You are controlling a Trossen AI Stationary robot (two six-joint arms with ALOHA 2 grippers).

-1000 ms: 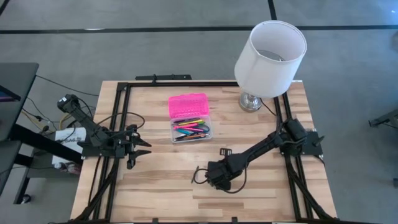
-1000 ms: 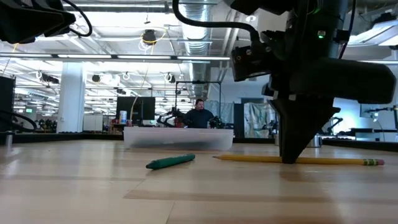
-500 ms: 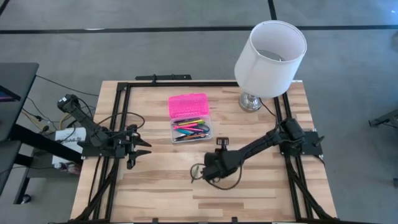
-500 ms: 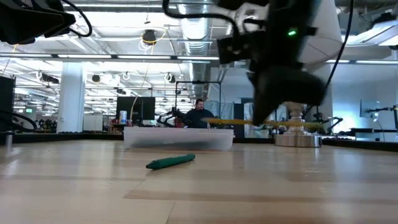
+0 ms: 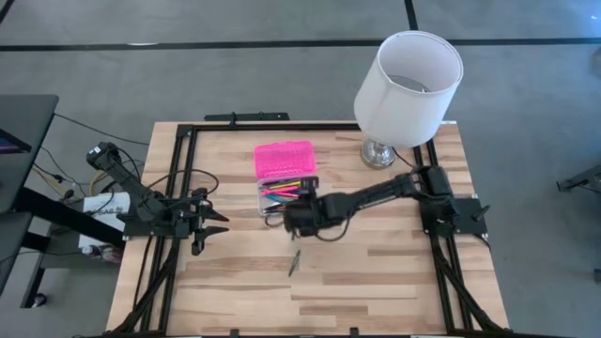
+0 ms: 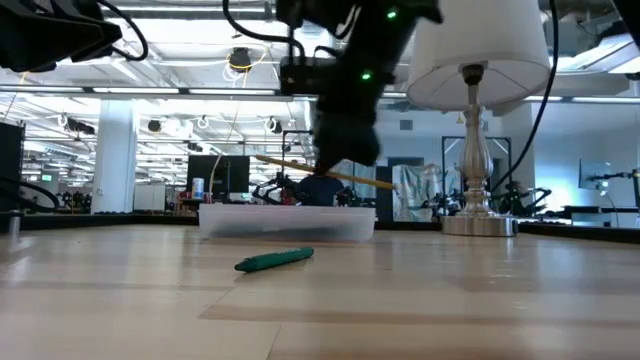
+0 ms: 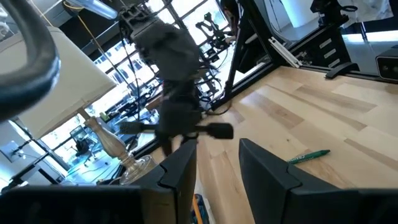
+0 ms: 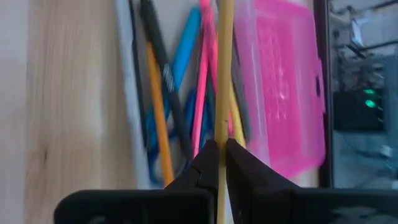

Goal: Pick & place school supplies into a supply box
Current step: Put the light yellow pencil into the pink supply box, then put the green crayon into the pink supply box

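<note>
While my right gripper (image 8: 217,149) hangs over the supply box (image 5: 286,183), clamped on a yellow pencil (image 8: 223,74), my left gripper (image 5: 208,222) waits half apart, empty, at the table's (image 5: 394,282) left edge; a green marker (image 6: 274,260) lies on the wood

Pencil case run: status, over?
Right claw shut on yellow pencil, hanging over open pencil case. Left claw idle at table's left edge. Green marker on table. Path clear; lamp off to the side.

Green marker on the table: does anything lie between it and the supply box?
No. In the low view, only bare tabletop separates the green marker from the supply box; the high view agrees.
</note>
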